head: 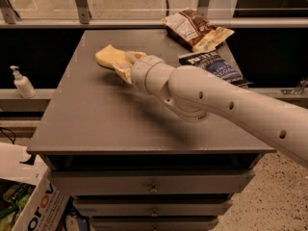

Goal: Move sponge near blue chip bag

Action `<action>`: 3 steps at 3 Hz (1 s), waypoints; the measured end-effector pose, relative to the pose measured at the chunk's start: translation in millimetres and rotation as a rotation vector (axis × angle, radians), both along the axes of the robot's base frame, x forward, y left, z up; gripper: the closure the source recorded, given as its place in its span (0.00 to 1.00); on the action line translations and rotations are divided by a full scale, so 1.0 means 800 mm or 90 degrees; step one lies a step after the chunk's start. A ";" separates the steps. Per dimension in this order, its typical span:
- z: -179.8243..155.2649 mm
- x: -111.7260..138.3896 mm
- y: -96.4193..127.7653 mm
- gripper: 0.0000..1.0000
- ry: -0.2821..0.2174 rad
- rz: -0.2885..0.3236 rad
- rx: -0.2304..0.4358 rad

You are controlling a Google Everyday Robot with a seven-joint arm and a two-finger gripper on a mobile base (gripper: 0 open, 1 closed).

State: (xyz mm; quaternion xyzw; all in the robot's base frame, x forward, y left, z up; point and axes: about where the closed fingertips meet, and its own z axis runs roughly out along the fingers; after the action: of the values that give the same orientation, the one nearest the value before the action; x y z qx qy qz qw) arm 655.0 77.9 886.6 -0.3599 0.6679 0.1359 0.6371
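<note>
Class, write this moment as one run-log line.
gripper: shut on sponge, far left of table | blue chip bag: far right, apart from sponge | task: not yet done

White arm [216,97], cream gripper [120,65] over table [96,119]

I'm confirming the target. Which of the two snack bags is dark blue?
The nearer bag, beside the arm at the right edge of the table; the other bag, behind it, is brown and white. The claw holds the sponge back left.

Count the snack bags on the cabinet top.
2. The brown-and-white snack bag lies at the far right; the blue chip bag just in front, partly hidden by the arm. The gripper holds the sponge far left.
</note>
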 end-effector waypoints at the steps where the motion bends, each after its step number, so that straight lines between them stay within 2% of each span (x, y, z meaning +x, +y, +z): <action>1: -0.009 -0.005 -0.044 1.00 0.005 -0.045 -0.003; 3: -0.033 -0.021 -0.127 1.00 0.023 -0.135 0.003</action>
State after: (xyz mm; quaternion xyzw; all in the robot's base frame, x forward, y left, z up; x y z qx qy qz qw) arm 638.4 -23.3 860.2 -0.2832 0.7133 0.0756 0.6366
